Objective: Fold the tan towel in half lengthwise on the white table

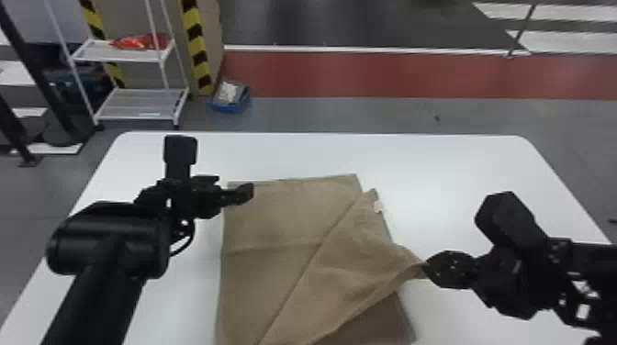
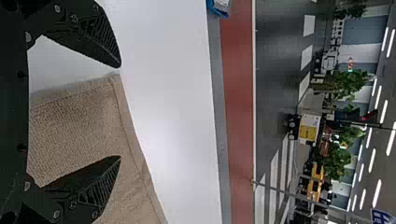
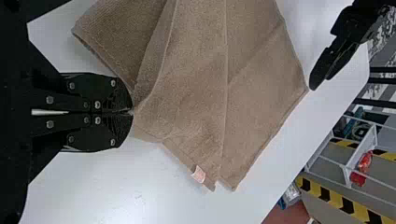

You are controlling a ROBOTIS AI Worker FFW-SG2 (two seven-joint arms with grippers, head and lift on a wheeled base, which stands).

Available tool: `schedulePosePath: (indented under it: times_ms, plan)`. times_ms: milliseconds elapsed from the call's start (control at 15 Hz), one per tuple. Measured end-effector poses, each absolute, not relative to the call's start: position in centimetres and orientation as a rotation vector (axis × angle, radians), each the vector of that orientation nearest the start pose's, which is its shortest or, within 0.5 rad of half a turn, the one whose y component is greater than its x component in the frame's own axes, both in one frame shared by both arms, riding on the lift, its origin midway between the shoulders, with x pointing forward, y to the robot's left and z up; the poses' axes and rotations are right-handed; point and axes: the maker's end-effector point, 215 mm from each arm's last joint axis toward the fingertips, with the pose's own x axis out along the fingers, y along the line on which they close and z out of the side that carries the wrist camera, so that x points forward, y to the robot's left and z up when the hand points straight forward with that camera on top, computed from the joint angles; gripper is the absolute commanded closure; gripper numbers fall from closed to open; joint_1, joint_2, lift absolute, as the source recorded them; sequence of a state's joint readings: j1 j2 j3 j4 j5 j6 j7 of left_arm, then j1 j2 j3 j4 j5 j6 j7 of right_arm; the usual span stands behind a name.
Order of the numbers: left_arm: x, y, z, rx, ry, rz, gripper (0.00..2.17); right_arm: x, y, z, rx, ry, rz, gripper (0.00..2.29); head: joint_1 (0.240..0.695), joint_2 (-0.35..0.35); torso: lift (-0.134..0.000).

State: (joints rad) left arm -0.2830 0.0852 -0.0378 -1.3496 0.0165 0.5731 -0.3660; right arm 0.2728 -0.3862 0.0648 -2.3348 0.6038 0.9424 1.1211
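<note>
The tan towel [image 1: 275,220] lies on the white table [image 1: 459,174], one layer folded diagonally across its right part. My right gripper [image 1: 426,267] is at the towel's right side, pinching the folded layer's edge and drawing it to a point; in the right wrist view the gripper [image 3: 131,112] is shut on the towel [image 3: 196,93]. At the towel's far left corner is my left gripper [image 1: 250,192]. In the left wrist view that gripper [image 2: 120,112] has its fingers wide apart, with the towel's corner [image 2: 74,126] showing between and beyond them.
Beyond the table's far left corner stands a white shelf [image 1: 142,91] with a red item [image 1: 140,42] on it. A blue box [image 1: 231,97] rests on the floor behind the table. A small white tag [image 1: 378,206] sticks out at the towel's right edge.
</note>
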Motion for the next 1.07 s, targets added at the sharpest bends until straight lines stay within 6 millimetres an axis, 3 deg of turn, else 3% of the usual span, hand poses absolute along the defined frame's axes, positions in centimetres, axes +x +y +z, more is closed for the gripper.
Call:
schedulePosePath:
  times_ms: [200,400,467,533,667,733,867,1067]
  plan:
    - [64.1,17.2,-46.1,0.021,0.535,-0.356,0.27,39.5,-22.8,-38.7,-0.533,0.744,0.724,2.04,0.695,-0.057,-0.098]
    - [64.7,17.2,-47.5,0.066,0.552,-0.347,0.55,39.6,-22.9,-38.7,-0.530,0.744,0.727,2.04,0.695,-0.061,-0.098]
    - [64.8,17.3,-47.8,0.078,0.556,-0.345,0.55,39.6,-23.0,-38.7,-0.529,0.745,0.728,2.04,0.695,-0.061,-0.098]
    - [64.8,17.5,-48.1,0.089,0.562,-0.342,0.76,39.7,-23.0,-38.7,-0.528,0.745,0.728,2.04,0.695,-0.060,-0.098]
    - [64.8,17.8,-48.8,0.115,0.576,-0.336,1.81,39.9,-22.9,-38.6,-0.526,0.742,0.730,2.04,0.695,-0.056,-0.098]
    - [64.7,18.0,-48.9,0.120,0.578,-0.332,2.07,40.0,-23.0,-38.5,-0.526,0.740,0.729,2.04,0.695,-0.053,-0.098]
    - [64.3,18.5,-49.1,0.115,0.581,-0.319,2.15,40.6,-23.5,-38.3,-0.527,0.736,0.715,2.04,0.695,-0.052,-0.098]
    - [63.7,19.5,-47.7,0.102,0.570,-0.296,2.15,42.9,-25.6,-37.5,-0.512,0.712,0.672,2.04,0.695,-0.063,-0.098]
